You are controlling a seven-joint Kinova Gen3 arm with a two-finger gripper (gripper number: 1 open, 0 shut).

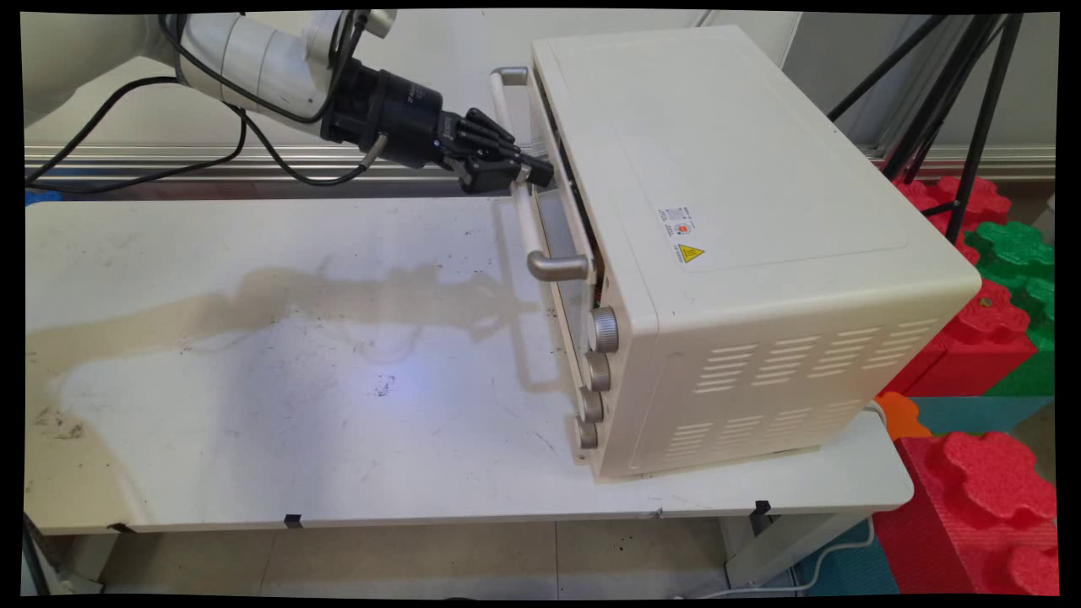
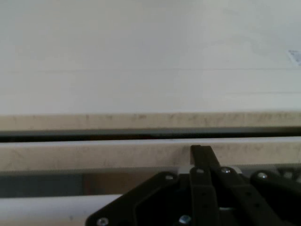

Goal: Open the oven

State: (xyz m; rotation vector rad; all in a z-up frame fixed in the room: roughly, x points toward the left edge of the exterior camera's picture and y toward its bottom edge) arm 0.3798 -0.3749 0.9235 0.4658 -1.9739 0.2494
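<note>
Hand [image 1: 525,173] pressed against the oven's [image 1: 743,253] door [image 1: 567,221] top, fingers together, we judge — door nearly closed, a dark gap showing along its upper edge.

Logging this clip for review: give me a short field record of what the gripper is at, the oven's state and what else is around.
gripper: gripper at the oven door's top edge, inside the handle bar; fingers look closed together
oven: cream toaster oven on the white table, door slightly ajar
handle: handle bar with metal ends across the door front
knobs: four knobs in a column
surroundings: red and green foam blocks, black tripod
</note>
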